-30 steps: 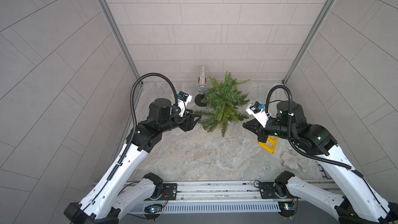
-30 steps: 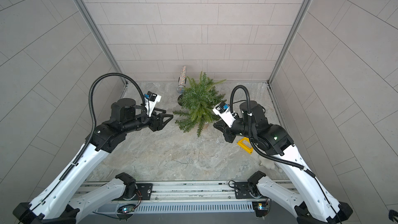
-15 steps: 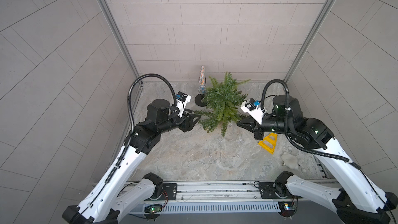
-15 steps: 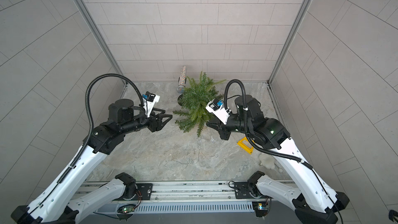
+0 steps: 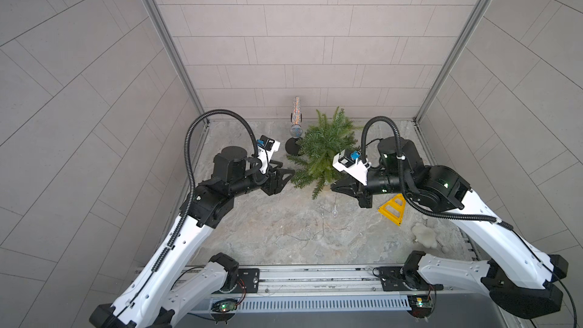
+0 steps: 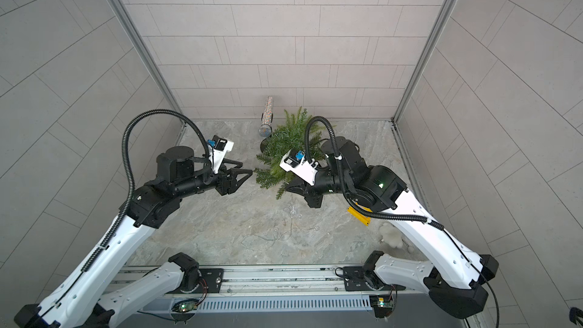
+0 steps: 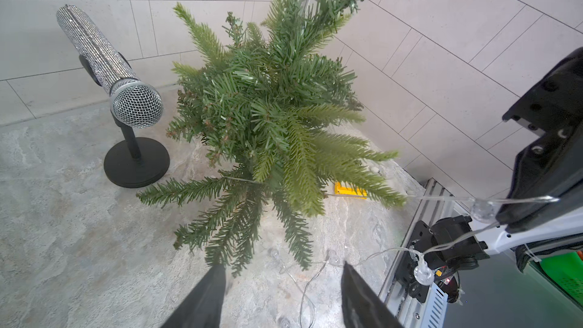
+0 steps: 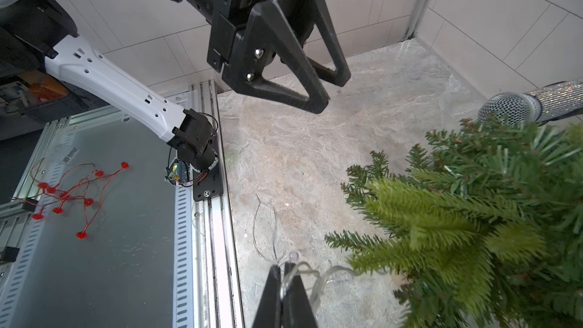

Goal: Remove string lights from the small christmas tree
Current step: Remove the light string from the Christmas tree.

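**Right gripper** [image 8: 281, 268]: jaws closed and pinching the string lights [image 8: 318, 274]. The wire passes between the fingers, with a bulb just beyond them. In a top view this gripper sits right of centre, its tip at the lower right fringe of the small christmas tree [image 5: 325, 153].

**Left gripper** [image 7: 283, 271]: jaws apart, nothing between them. In both top views it hangs left of centre, tips just beside the tree's lower left branches and not touching the wire.

**String lights, location:** 1 strand runs from among the low branches out to the right gripper, clear of the table [image 5: 252, 216]. It carries 1 bulb in the left wrist view. The remainder lies loose on the table in the lower centre of both top views, below the tree. No wire shows on the upper branches. Whether a loop sits round the trunk cannot be told.

**Tree:** upright near frame centre, with the microphone [image 5: 295, 121] close at its upper left and a yellow piece [image 5: 392, 209] at its lower right.

**Assessment:** the step in hand appears to be drawing the last strand out of the branches.
- Pull low, slowly and along the branch line, toward the lower right of the frame.
- The tree looks light, so a bulb snagged in the needles could drag or topple it.
- The left gripper is well placed to steady a branch.
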